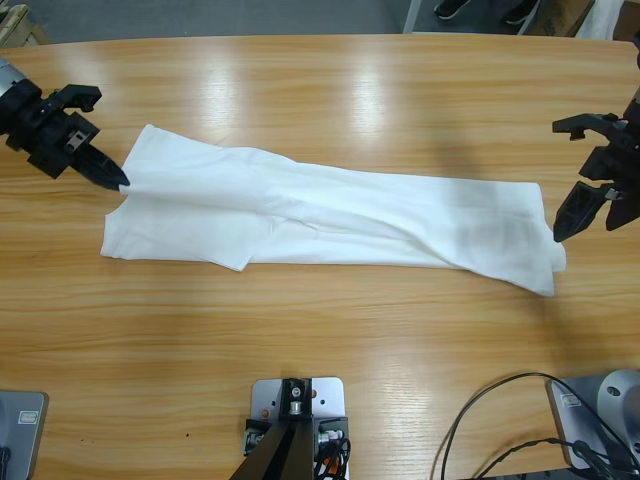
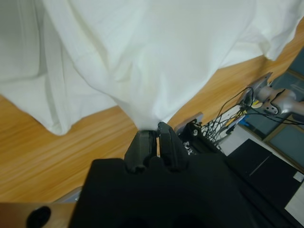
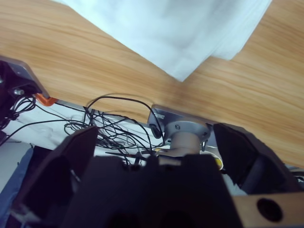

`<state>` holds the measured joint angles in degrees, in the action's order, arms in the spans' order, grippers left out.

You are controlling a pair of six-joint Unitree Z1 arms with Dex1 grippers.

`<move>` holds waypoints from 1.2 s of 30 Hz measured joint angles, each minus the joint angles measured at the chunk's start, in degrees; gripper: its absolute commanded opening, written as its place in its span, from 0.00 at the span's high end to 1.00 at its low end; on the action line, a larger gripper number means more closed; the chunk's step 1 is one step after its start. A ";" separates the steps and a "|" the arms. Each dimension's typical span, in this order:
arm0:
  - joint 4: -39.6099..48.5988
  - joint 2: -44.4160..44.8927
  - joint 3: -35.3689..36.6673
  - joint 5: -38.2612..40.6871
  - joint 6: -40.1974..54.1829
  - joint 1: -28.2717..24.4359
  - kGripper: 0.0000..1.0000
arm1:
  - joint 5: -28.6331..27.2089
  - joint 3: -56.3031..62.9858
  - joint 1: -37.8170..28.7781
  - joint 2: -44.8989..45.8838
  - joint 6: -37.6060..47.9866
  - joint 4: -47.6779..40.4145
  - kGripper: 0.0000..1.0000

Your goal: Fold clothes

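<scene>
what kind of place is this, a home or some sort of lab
Most likely a robotics lab or test workspace, not a home. Two robot arms work a white T-shirt on a long wooden table, the left gripper pinching the cloth, and loose black cables run along the table's edge.

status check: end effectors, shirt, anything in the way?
Left end effector shut on shirt edge. Right end effector open, beside the other end. Shirt lying long on table. Nothing blocking.
</scene>
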<state>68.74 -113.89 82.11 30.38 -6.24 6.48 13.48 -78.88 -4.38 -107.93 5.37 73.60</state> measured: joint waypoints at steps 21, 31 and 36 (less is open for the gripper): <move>-1.40 -0.74 -6.02 -0.27 -2.56 0.01 0.24 | 3.47 2.09 -0.01 2.01 -1.00 0.22 0.00; -7.31 0.15 -4.89 0.86 -4.34 0.11 0.24 | 3.47 2.15 -0.02 2.09 -1.15 0.22 0.00; -11.51 -2.22 -4.76 2.55 -6.00 3.69 0.24 | 3.10 2.14 -0.03 2.09 -1.15 0.21 0.00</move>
<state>57.23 -116.11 77.35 32.92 -12.24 10.17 16.57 -76.74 -4.41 -105.83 4.22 73.81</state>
